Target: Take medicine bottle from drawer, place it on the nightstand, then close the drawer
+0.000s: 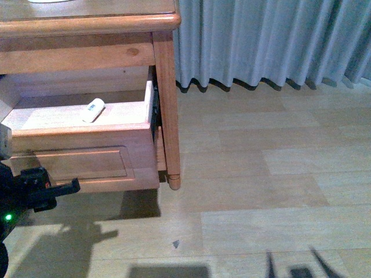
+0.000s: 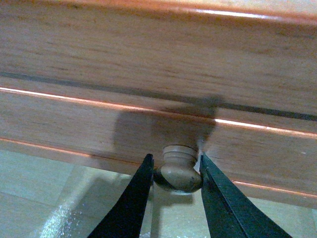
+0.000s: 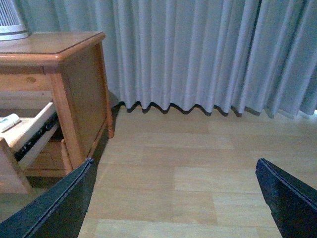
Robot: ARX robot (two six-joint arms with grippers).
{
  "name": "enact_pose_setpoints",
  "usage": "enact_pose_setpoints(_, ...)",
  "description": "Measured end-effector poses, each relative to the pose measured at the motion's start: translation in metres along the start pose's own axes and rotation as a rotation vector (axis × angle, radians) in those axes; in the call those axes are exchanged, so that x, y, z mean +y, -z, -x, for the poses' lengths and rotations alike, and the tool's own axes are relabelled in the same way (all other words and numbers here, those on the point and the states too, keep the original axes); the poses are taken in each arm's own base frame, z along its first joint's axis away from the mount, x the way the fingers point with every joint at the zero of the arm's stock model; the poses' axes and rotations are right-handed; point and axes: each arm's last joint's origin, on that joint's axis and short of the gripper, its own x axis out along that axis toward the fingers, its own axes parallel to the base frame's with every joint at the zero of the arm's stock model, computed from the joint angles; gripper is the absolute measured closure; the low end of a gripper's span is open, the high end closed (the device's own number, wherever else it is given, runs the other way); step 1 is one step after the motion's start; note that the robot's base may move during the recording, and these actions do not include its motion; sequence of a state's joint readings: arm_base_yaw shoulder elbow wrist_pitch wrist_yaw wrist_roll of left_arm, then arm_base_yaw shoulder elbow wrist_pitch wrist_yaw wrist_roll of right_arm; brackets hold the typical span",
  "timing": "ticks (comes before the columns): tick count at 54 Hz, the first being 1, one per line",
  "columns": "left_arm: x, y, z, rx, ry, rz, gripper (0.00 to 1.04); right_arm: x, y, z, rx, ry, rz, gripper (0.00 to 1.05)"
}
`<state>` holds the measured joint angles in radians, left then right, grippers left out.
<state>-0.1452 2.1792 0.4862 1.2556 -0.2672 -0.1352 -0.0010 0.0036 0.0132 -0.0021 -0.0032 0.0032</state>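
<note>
The nightstand (image 1: 165,87) stands at the upper left of the front view. Its upper drawer (image 1: 81,162) is pulled out and shows pale wood inside. The medicine bottle (image 1: 93,110) lies on its side inside the drawer, small and white. My left gripper (image 2: 176,163) is shut on the drawer's round wooden knob (image 2: 178,172), one dark finger on each side. The left arm (image 1: 35,188) shows at the lower left, in front of the drawer front. My right gripper (image 3: 174,162) is open and empty above the floor, right of the nightstand (image 3: 79,74). The bottle (image 3: 9,122) also shows there.
A grey pleated curtain (image 1: 266,40) hangs behind, reaching the pale wooden floor (image 1: 261,174). The base of a white ribbed appliance (image 3: 12,22) stands on the nightstand's top. The lower drawer (image 3: 47,161) sits under the open one.
</note>
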Motion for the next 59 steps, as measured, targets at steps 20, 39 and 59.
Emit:
enact_pose_setpoints(20, 0.009, 0.014, 0.034, 0.023, 0.027, 0.019, 0.81, 0.0, 0.0, 0.0, 0.0, 0.0, 0.0, 0.07)
enact_pose_setpoints(39, 0.027, 0.025, 0.046, 0.096, 0.047, 0.013, 0.54, 0.0, 0.0, 0.0, 0.0, 0.0, 0.0, 0.07)
enact_pose_setpoints(59, 0.062, -0.002, 0.06, 0.103, -0.011, 0.036, 0.07, 0.0, 0.0, 0.0, 0.0, 0.0, 0.0, 0.07)
